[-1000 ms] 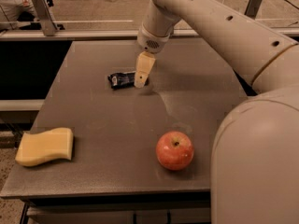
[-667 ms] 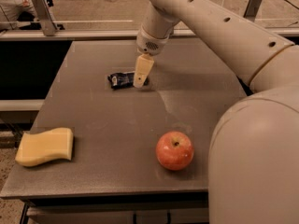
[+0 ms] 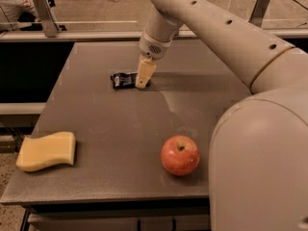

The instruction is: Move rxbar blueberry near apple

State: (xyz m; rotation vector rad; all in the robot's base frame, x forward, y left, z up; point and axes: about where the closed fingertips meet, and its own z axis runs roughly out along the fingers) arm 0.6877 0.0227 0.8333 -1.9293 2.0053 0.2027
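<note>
Gripper down at the rxbar blueberry, far side of the tabletop.

A pale yellow wavy sponge (image 3: 46, 150) lies at the near left corner of the tabletop (image 3: 120, 124), well apart from everything, and bare grey surface runs between the bar and the apple (image 3: 180, 155), which sits near right, red-pink with its stem dimple up. The rxbar blueberry (image 3: 123, 80) lies flat, a small dark crinkly wrapper with a pale patch, at the far middle. The gripper (image 3: 141, 83) points down at the bar's right end, touching or just beside it; I can't make out whether it has hold. Compared with a second ago, bar and apple sit where they were, while the gripper has come down slightly and is closing.
</note>
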